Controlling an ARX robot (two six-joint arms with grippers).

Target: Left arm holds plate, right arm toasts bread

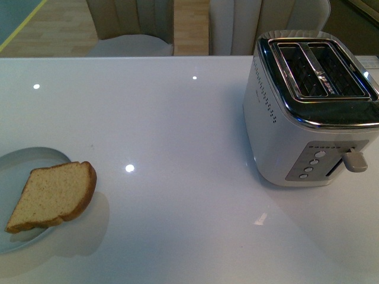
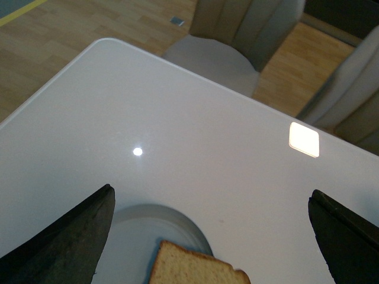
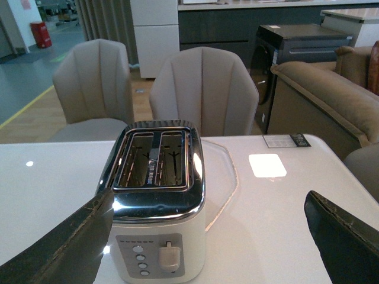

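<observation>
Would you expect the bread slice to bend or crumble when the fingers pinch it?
The bread looks thin and soft-crumbed, so it probably flexes and dents under a pinch. It overhangs the glossy plate, so it may slide.

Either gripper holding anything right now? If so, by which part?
Nothing is held. The left gripper is open, short of the plate and bread. The right gripper is open, facing the toaster.
</observation>
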